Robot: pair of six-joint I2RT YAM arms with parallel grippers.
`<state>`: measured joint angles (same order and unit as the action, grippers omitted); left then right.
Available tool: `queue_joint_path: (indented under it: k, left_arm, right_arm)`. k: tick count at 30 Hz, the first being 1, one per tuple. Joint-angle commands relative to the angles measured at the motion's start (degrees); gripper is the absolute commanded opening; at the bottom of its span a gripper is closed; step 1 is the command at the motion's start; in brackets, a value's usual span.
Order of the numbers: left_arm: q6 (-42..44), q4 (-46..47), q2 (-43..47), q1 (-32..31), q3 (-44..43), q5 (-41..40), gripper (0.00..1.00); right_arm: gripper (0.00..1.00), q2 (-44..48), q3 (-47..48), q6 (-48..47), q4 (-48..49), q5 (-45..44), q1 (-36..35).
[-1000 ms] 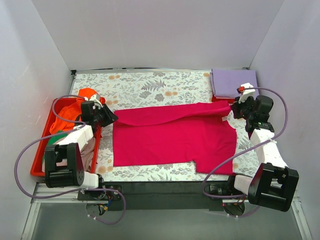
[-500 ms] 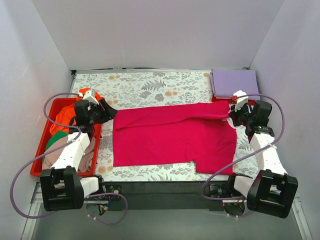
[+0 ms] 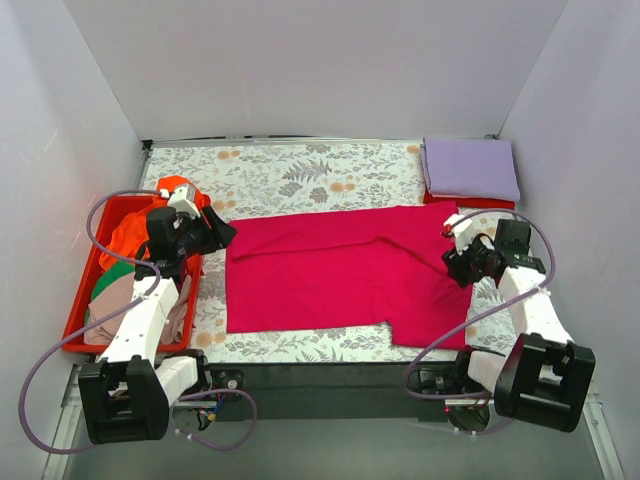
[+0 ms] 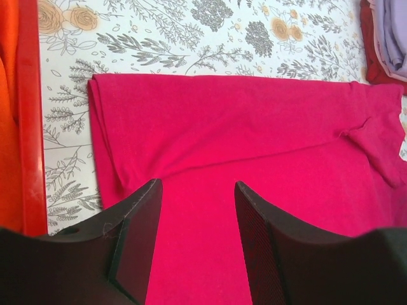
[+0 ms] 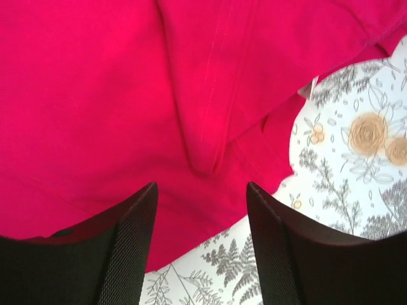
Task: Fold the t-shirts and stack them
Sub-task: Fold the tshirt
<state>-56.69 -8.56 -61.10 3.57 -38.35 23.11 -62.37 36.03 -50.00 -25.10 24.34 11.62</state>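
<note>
Two released end effectors, left end effector (image 4: 196,190) and right end effector (image 5: 200,190), flank my one large crimson-red cloth t-shirt (image 3: 340,275), flat on the floral bench (image 3: 300,175). Overhead shows three bunched shirts (image 3: 122,242) in the red plastic tray (image 3: 72,330); farthest, one folded lavender shirt (image 3: 470,168).

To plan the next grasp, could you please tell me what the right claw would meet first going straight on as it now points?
Most likely the crimson t-shirt: the open right claw points at a raised fold of it, nothing between. Its height above is unclear.
</note>
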Motion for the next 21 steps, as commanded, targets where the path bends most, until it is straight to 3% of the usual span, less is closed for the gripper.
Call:
queue_joint_path:
  k: [1,5,12,21]
  left_arm:
    - [2.2,0.3,2.5,-0.4,2.1,1.1,0.48]
    - [2.9,0.2,2.0,-0.5,1.9,0.6,0.48]
    - [2.9,0.2,1.5,-0.4,1.8,0.8,0.48]
    - [2.9,0.3,-0.1,-0.4,1.4,1.8,0.48]
  right_arm:
    - [0.65,-4.9,8.1,-0.8,-3.5,5.9,0.1]
    - [0.7,-17.9,23.8,1.3,-9.4,14.6,-3.2]
    - [0.65,-41.2,44.0,7.5,-17.2,21.6,-6.7]
    - [0.63,-51.5,49.3,11.8,-17.3,15.0,-8.9]
